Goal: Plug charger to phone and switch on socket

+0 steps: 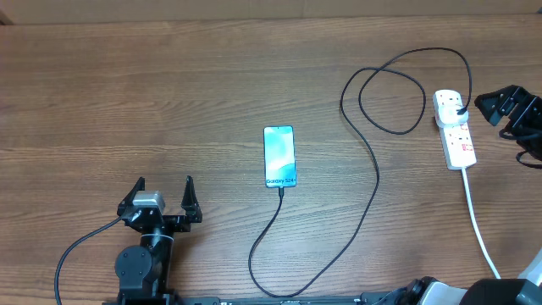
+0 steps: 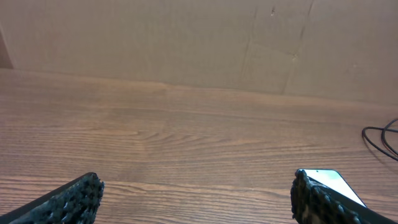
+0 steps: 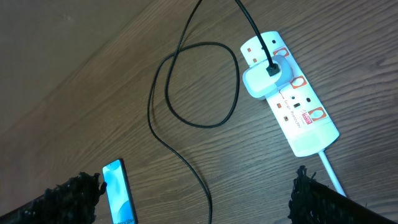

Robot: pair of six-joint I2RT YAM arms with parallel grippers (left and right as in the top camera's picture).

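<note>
Judging the charger seated in the phone lying central, the switch beside its plug on the socket, far right, is best pressed squarely by one finger of the spread right gripper (left gripper likewise spread, empty).

"Can you tell whether the socket switches are on?"

"Too small from above. Its white cord is lost near the lower right corner."

"The phone?"

"None of the left fingers hides it there. The right wrist view crops its lower end."
</note>
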